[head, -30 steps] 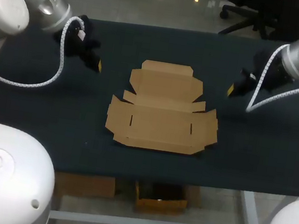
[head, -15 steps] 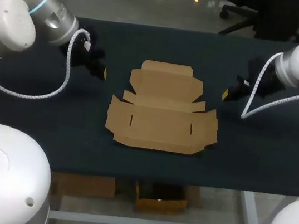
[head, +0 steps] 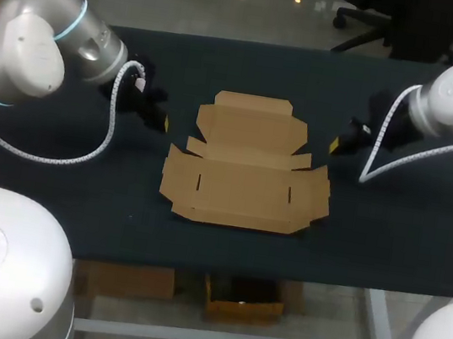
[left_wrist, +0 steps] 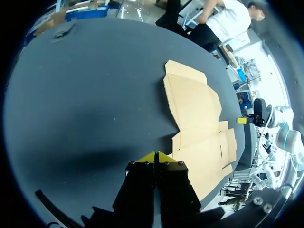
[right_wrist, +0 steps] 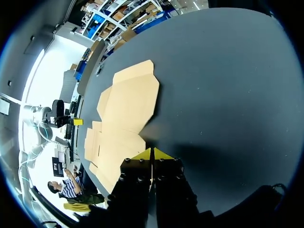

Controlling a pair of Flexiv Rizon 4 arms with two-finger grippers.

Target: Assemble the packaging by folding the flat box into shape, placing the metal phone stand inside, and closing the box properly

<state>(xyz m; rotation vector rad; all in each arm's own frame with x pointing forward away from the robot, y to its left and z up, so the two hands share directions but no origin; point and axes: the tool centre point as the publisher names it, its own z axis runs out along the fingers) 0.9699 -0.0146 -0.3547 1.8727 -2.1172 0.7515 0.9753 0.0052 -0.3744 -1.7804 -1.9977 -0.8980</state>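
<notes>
Head view: the flat box (head: 247,173) looks light and bendy, so you should take a side flap; left fingers (left_wrist: 146,157) and right fingers (right_wrist: 141,155) are closed.

Dark matte table top (head: 119,205)

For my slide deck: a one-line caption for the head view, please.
Flat cardboard box unfolded on the black table, flanked by the shut left hand and shut right hand.
</notes>
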